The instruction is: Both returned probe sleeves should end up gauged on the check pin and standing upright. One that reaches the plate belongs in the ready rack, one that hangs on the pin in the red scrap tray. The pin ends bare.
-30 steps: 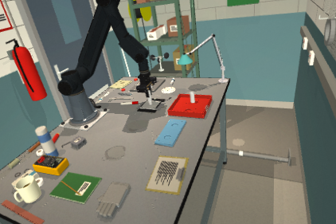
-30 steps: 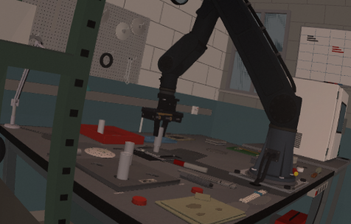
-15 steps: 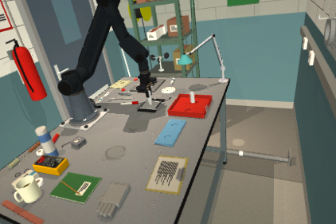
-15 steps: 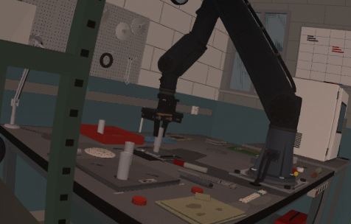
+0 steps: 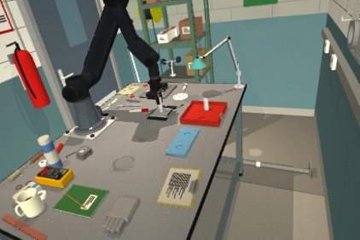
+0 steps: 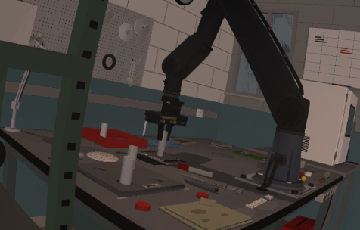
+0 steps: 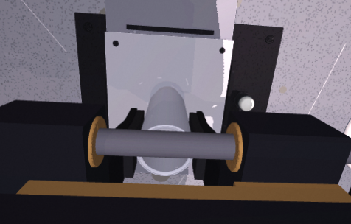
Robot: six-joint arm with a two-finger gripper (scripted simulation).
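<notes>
The check pin is hidden inside the grey probe sleeve [image 6: 161,145] that I hold upright over the light gauge plate [image 5: 158,114]. My gripper [image 5: 159,100] is closed on this sleeve [image 7: 165,125], seen end-on in the wrist camera. Whether its lower end reaches the plate I cannot tell. A second sleeve [image 5: 205,104] stands upright in the red scrap tray [image 5: 203,113], to the right of the plate. The blue ready rack [image 5: 182,141] lies nearer the table's front and holds nothing.
Behind the work stand a green shelf unit [image 5: 175,25] and a desk lamp [image 5: 222,57]. One grey post stands on a dark plate at the back. Pens and small tools [image 5: 132,107] lie left of the plate. The table edge [image 5: 222,149] runs to the right.
</notes>
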